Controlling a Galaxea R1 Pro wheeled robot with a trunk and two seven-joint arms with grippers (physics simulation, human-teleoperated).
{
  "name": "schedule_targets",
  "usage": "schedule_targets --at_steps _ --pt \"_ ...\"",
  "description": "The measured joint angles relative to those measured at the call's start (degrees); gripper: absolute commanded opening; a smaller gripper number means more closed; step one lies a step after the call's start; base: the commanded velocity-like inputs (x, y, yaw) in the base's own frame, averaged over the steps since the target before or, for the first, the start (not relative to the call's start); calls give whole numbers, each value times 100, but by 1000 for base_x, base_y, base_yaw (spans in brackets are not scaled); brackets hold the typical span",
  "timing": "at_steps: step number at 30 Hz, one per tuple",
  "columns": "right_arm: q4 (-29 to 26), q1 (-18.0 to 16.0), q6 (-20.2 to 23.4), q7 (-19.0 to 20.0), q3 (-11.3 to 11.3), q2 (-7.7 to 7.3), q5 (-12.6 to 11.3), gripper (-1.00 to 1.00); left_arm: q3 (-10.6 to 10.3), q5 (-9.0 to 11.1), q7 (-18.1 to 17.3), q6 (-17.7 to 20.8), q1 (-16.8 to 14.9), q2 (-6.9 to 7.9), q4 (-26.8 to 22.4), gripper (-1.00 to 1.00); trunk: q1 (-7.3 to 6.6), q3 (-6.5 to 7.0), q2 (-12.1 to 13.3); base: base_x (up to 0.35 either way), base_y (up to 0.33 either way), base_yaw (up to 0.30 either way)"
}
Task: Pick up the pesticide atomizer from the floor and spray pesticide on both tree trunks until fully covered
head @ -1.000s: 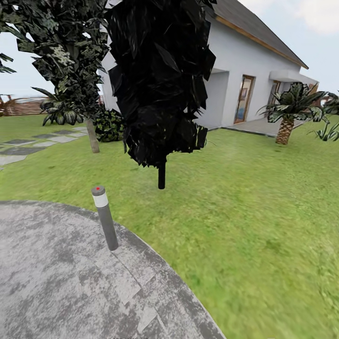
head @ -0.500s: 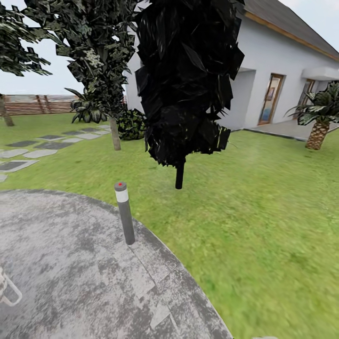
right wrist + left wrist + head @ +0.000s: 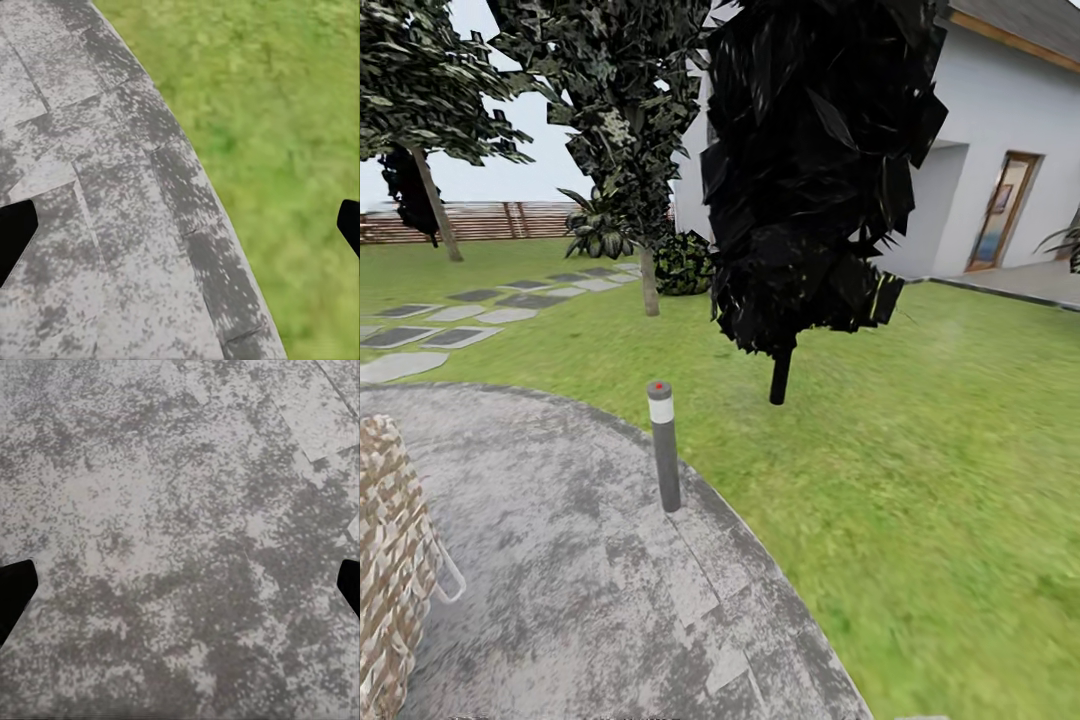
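The pesticide atomizer is out of view. In the head view, two leafy trees stand on the lawn beyond the paving: one with a pale bare trunk (image 3: 650, 282) at mid distance, another trunk (image 3: 436, 208) farther off by the fence. My left gripper (image 3: 180, 592) is open over grey mottled paving, its dark fingertips (image 3: 15, 589) far apart with nothing between them. My right gripper (image 3: 180, 225) is also open, hanging over the curved edge where paving meets grass.
A grey bollard light (image 3: 663, 445) stands at the rim of the round paved patio (image 3: 560, 560). A near-black conifer (image 3: 810, 180) rises just behind it. A wicker piece (image 3: 388, 570) sits close at the left. White house (image 3: 990, 180), stepping stones (image 3: 450, 325), brown fence (image 3: 510, 220).
The camera has swung left, so the whole scene slides right in the picture. The wicker piece has come into view at the left edge, and the palm by the house has mostly slid out at the right.
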Motion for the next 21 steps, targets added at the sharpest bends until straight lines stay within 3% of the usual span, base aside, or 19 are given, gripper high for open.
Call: schedule_targets --at_steps 21 --pt "0 0 -3 0 0 -2 -1 100 0 -2 0 0 0 0 0 100 0 0 0 0 0 279"
